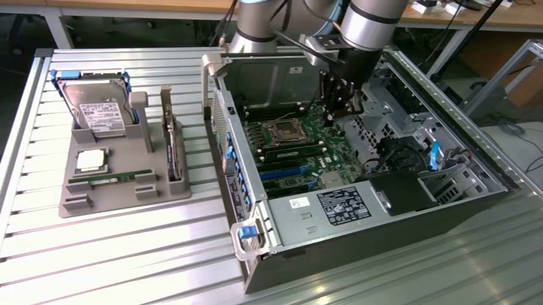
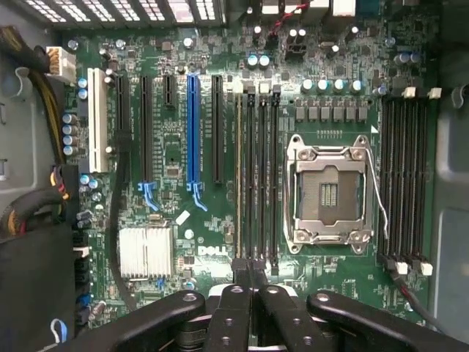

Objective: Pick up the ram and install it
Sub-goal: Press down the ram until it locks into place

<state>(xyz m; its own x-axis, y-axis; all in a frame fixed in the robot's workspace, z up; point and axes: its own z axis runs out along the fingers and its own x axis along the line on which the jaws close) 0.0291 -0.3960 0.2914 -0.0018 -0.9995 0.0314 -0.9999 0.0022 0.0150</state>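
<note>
- We see the gripper (image 2: 247,270) hanging over the motherboard (image 2: 183,242), its fingers pressed together on nothing.
- The ram (image 1: 110,178) stands in its slot on the motherboard.
- We judge pickup already done; pressing the ram in calls for shut fingers.

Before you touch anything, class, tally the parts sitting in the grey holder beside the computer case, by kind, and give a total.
Hard drive: 1
Processor chip: 1
Ram stick: 1
Upright circuit board: 1
Total: 4
</note>
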